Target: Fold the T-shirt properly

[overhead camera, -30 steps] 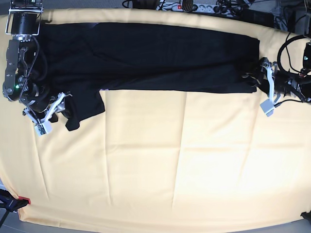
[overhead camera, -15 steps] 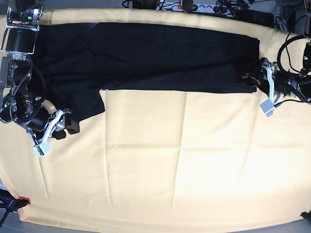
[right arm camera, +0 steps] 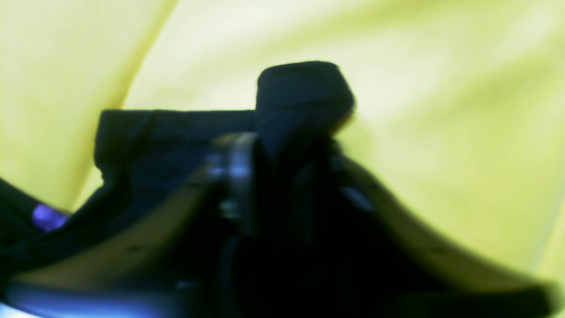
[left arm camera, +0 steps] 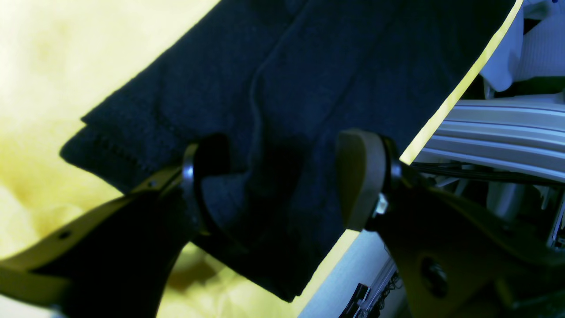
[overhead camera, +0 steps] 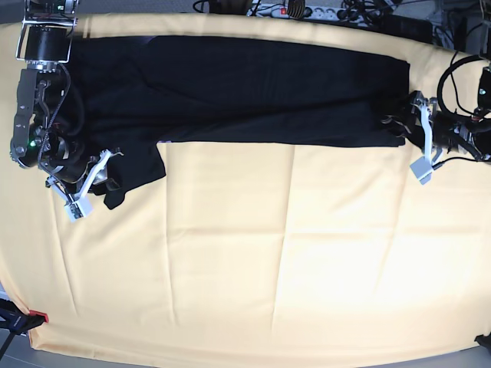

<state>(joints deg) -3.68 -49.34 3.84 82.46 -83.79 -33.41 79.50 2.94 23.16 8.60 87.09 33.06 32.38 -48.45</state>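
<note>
- Progress: the T-shirt (overhead camera: pixel 238 88) lies as a long black band across the far part of the tablecloth (overhead camera: pixel 291 253), plain side up, with one sleeve (overhead camera: pixel 126 180) hanging out toward the near side. Judged from this layout, a lengthwise fold is in place; the sleeve tuck and the crosswise folds remain.
- Right gripper (right arm camera: pixel 282 145): jaws drawn close on a bunched tip of black sleeve fabric that protrudes between them. View is blurred, but the cloth appears pinched.
- Left gripper (left arm camera: pixel 282 181): jaws spread wide, straddling the hem end of the shirt. Fabric lies between them, not clamped.
- Surface: pale yellow tablecloth with crease lines, covering the whole table; the near half is bare.
- Room: power strip (overhead camera: pixel 303 11) and cables along the far edge; a red clamp (overhead camera: pixel 37 316) at the near corner.
</note>
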